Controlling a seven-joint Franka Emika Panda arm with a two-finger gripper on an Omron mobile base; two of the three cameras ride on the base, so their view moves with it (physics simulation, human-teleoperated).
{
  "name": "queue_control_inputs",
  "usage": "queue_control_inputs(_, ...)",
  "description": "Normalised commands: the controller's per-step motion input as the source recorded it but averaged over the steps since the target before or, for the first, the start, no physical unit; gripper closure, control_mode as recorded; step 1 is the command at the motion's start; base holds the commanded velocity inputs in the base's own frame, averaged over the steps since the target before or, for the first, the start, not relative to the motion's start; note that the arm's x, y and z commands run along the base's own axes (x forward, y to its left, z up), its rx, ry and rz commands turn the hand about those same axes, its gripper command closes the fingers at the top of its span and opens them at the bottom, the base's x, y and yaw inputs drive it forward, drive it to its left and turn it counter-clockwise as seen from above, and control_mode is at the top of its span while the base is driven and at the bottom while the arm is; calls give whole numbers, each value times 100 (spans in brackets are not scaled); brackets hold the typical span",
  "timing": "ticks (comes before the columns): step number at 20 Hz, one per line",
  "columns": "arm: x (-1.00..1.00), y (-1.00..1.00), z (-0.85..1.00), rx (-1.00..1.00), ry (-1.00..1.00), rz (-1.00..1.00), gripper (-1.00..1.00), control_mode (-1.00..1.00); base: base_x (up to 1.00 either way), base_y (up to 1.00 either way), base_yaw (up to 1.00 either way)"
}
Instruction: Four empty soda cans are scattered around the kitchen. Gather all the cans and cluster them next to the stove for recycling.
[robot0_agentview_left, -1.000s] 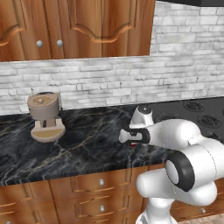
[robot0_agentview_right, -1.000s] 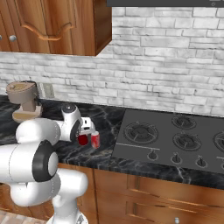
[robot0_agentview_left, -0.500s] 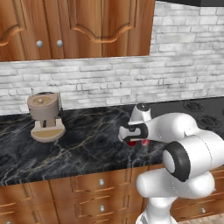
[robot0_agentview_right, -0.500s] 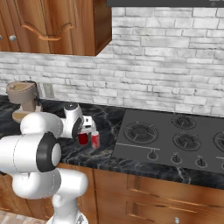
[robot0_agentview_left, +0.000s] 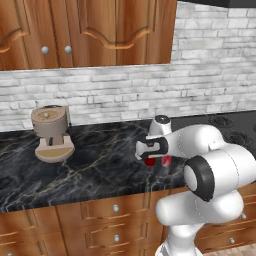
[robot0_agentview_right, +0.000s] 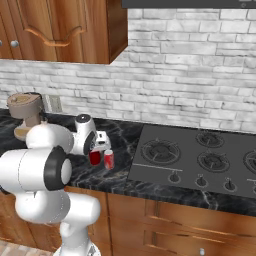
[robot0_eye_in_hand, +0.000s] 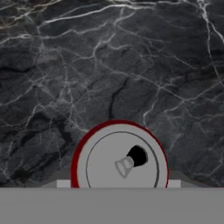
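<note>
Right under the gripper (robot0_agentview_right: 95, 151), between its tips: one soda can (robot0_eye_in_hand: 119, 159), upright on the black marble counter (robot0_eye_in_hand: 109, 65), silvery top with its drinking hole facing straight up at the hand camera. The jaws are no longer clamped on that can: the hand has risen while the can stayed on the counter.

Just beside the hand, on its stove side: a second soda can (robot0_agentview_right: 109, 159), upright, close to the first, perhaps touching, gap too fine to read. Both close to the front edge of the counter.

A little further on that same side: the stove (robot0_agentview_right: 200, 160), its near edge close to the second can, burner grates bare.

Well away on the hand's other side: a beige coffee machine (robot0_agentview_left: 50, 132) against the white brick wall (robot0_agentview_left: 125, 95). Above and beyond the hand: brown wood cabinets (robot0_agentview_left: 90, 30).

Judged from the layout: about halfway through. Two cans standing together next to the stove, which looks like the start of the cluster; placing of the one under the hand apparently at its very end, with release done and lift-off under way. Two more cans to find elsewhere in the kitchen, fetch and set down beside this pair.
</note>
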Motion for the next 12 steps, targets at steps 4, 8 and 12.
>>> queue_control_inputs(4,-12,0,0,0,-3,0,-100,-100,0,0,0)
queue_control_inputs(8,-14,0,0,0,-3,0,-100,-100,0,0,0)
queue_control_inputs(12,-13,0,19,0,-8,0,-100,-100,0,0,0)
